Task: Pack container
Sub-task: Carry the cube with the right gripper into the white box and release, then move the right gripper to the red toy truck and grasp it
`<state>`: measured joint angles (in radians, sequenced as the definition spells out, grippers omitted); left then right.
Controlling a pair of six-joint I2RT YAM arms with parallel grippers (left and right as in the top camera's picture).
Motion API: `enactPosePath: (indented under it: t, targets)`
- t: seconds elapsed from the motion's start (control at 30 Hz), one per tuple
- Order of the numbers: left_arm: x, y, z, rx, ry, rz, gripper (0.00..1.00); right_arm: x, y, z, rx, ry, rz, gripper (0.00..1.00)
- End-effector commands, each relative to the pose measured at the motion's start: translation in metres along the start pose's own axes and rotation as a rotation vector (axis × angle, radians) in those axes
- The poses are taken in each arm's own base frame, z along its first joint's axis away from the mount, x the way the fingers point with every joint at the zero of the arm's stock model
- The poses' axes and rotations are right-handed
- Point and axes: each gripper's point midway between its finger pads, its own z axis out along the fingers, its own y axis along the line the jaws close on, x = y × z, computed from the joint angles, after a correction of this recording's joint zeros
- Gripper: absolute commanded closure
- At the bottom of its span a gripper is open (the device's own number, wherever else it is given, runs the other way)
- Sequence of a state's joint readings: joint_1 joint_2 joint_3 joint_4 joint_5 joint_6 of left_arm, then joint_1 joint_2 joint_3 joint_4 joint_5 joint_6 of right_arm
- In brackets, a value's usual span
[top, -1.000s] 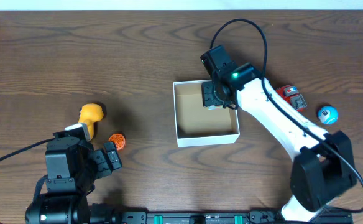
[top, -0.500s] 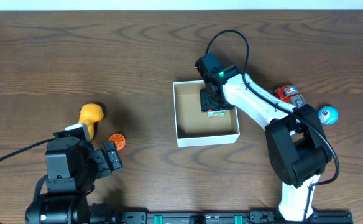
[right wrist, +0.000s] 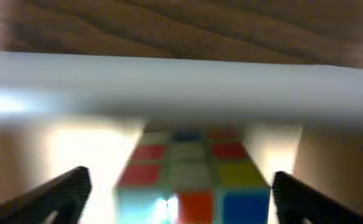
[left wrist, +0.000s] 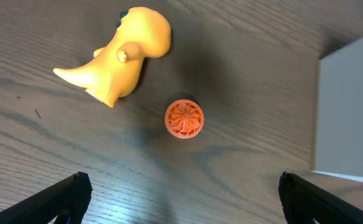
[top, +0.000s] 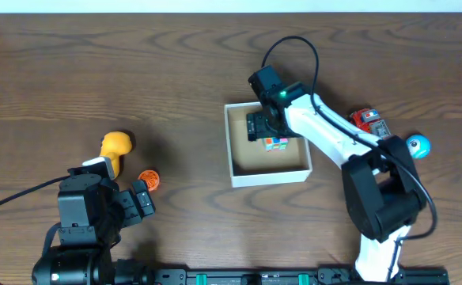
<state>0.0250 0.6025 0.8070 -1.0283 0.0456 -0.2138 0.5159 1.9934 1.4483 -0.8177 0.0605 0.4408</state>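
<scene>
Black right fingers (right wrist: 66, 190) of mine stand spread wide either side of the cube (right wrist: 188, 177), which lies about mid-floor inside the container (top: 270, 176). Cardboard looks light, flimsy and slidey, so I'd pinch one thin wall. Left fingers (left wrist: 63, 193) gape empty, well left of the container.
</scene>
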Motion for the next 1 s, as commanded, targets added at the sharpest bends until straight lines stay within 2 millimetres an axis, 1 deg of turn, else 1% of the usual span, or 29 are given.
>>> enactPosePath:
  t: [0.0, 0.13, 0.17, 0.2, 0.27, 0.3, 0.4, 0.43, 0.5, 0.57, 0.67, 0.73, 0.8, 0.87, 0.97]
  targets:
    - [-0.006, -0.001, -0.005, 0.003, -0.018, -0.012, 0.02, -0.022, 0.004, -0.054, -0.057, -0.130, 0.020, 0.01]
    - [-0.006, -0.001, -0.005, 0.003, -0.018, -0.012, 0.02, -0.030, 0.005, -0.092, -0.095, -0.213, 0.015, 0.01]
    - [-0.006, -0.001, -0.005, 0.003, -0.018, -0.012, 0.02, -0.030, 0.004, -0.104, -0.105, -0.237, 0.017, 0.01]
    - [-0.006, -0.001, -0.005, 0.003, -0.018, -0.012, 0.02, -0.031, 0.003, -0.112, -0.109, -0.251, 0.018, 0.01]
    - [-0.006, -0.001, -0.005, 0.003, -0.018, -0.012, 0.02, -0.031, -0.003, -0.131, -0.096, -0.293, 0.025, 0.01]
    - [-0.006, -0.001, -0.005, 0.003, -0.018, -0.012, 0.02, -0.031, -0.010, -0.141, -0.075, -0.317, 0.032, 0.01]
    - [-0.006, -0.001, -0.005, 0.003, -0.018, -0.012, 0.02, -0.029, -0.046, -0.167, 0.048, -0.381, 0.110, 0.01]
    - [-0.006, -0.001, -0.005, 0.003, -0.018, -0.012, 0.02, -0.028, -0.060, -0.172, 0.082, -0.389, 0.135, 0.01]
    - [-0.006, -0.001, -0.005, 0.003, -0.018, -0.012, 0.02, -0.026, -0.088, -0.176, 0.129, -0.377, 0.176, 0.01]
    - [-0.006, -0.001, -0.005, 0.003, -0.018, -0.012, 0.02, -0.025, -0.117, -0.174, 0.159, -0.340, 0.183, 0.01]
    - [-0.006, -0.001, -0.005, 0.003, -0.018, -0.012, 0.02, -0.024, -0.159, -0.169, 0.148, -0.281, 0.152, 0.01]
    - [-0.006, -0.001, -0.005, 0.003, -0.018, -0.012, 0.02, -0.025, -0.190, -0.169, 0.154, -0.271, 0.139, 0.01]
    - [-0.006, -0.001, -0.005, 0.003, -0.018, -0.012, 0.02, -0.023, -0.227, -0.170, 0.180, -0.265, 0.151, 0.01]
    - [-0.006, -0.002, -0.005, 0.003, -0.018, -0.012, 0.02, -0.019, -0.251, -0.169, 0.196, -0.251, 0.154, 0.01]
    - [-0.006, -0.002, -0.005, 0.003, -0.018, -0.012, 0.02, -0.012, -0.273, -0.162, 0.216, -0.212, 0.133, 0.01]
